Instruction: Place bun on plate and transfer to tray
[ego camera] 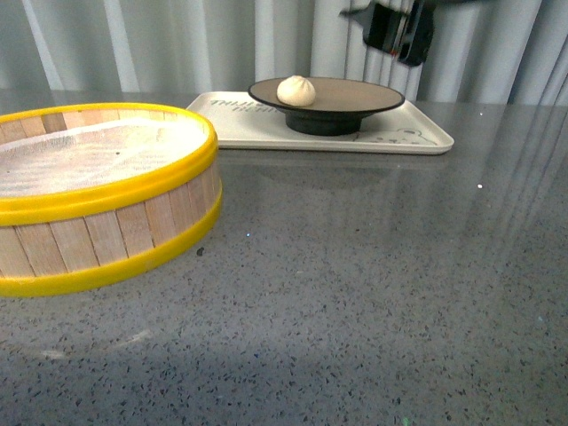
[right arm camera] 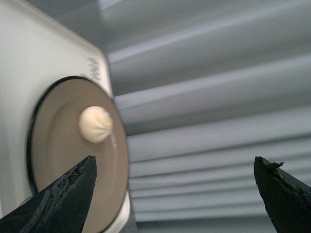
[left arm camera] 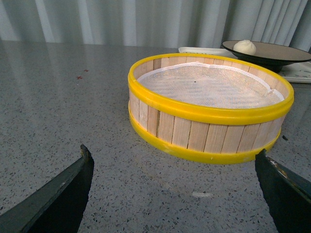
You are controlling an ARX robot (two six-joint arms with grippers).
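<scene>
Grey speckled stone surface [ego camera: 373, 293]: small cream-white pleated bun [ego camera: 295, 90] sits on black-rimmed tan plate [ego camera: 359, 93], itself on cream rectangular tray [ego camera: 417, 138]. Bun likely soft; plate rigid, best gripped at rim. Right end effector [right arm camera: 175, 194] and left end effector [left arm camera: 177, 194] both gape, empty.

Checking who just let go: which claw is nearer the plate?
Right. The right claw hangs open just above the plate, which carries the bun on the tray. The left claw is open, out beyond the steamer basket.
</scene>
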